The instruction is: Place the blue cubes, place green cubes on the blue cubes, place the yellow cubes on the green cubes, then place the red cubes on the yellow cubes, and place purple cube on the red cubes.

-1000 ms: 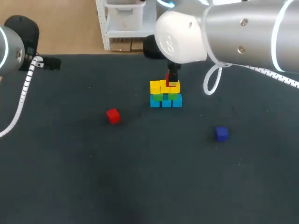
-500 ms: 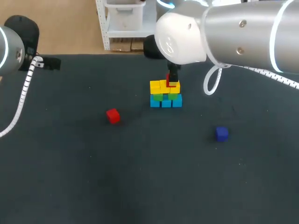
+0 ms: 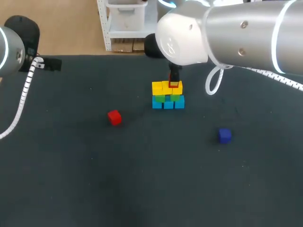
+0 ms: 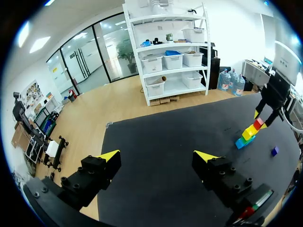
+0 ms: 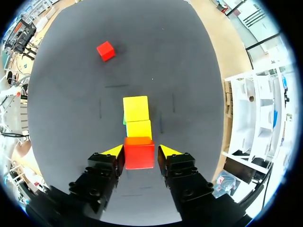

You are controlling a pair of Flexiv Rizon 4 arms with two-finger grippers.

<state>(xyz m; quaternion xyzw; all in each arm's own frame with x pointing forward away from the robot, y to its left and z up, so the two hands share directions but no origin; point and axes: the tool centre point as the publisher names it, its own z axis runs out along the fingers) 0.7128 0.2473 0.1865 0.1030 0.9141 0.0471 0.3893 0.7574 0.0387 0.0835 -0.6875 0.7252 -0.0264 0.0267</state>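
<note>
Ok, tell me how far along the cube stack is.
Done: blue cubes, green cubes and yellow cubes are layered. Now: the right gripper has let go of a red cube between its fingers at the yellow row's top. Left: the second red cube and the purple cube lie loose on the table.

Blue cubes (image 3: 168, 104), green cubes (image 3: 161, 99), yellow cubes (image 3: 163, 88), red cube (image 5: 139, 152), black table (image 3: 142, 179).

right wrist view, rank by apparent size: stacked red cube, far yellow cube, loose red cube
1. stacked red cube, closest to the camera
2. far yellow cube
3. loose red cube, farthest off
Distance may explain the differences.
</note>
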